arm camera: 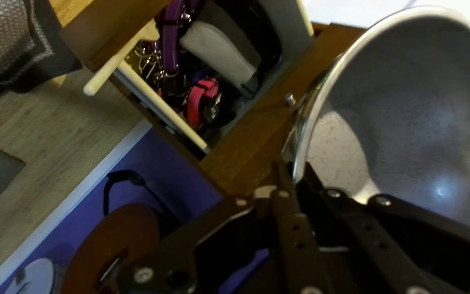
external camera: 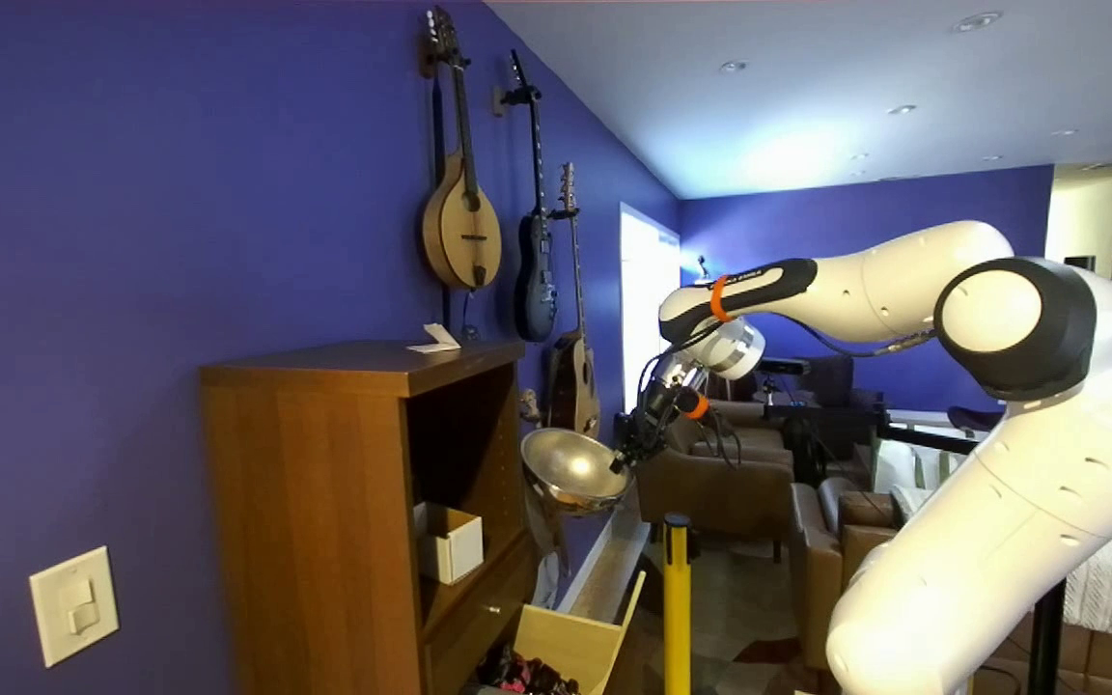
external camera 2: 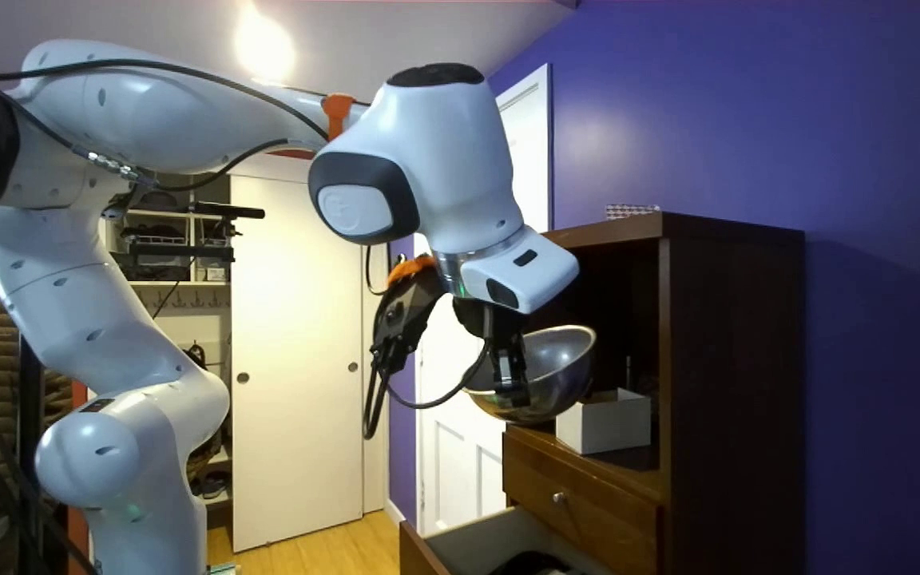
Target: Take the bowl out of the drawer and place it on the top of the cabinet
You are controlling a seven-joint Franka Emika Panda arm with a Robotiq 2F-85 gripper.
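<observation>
The shiny silver bowl shows in both exterior views [external camera: 575,466] [external camera 2: 564,383] and fills the right of the wrist view [arm camera: 414,106]. My gripper [arm camera: 296,175] is shut on the bowl's rim, one finger inside and one outside. The bowl hangs tilted in the air, above the drawer and below the level of the cabinet's top. The gripper also shows at the bowl's edge in both exterior views [external camera: 620,461] [external camera 2: 513,391]. The pale wooden drawer [external camera: 570,637] is pulled open low on the brown cabinet [external camera: 315,512]. The flat cabinet top [external camera: 344,357] shows in an exterior view.
A white box [external camera: 450,545] stands in the open shelf compartment beside the bowl. A folded white card [external camera: 437,338] lies on the cabinet top. Straps [arm camera: 196,102] lie in the drawer. Guitars hang on the purple wall behind. A yellow post [external camera: 677,608] stands near the drawer.
</observation>
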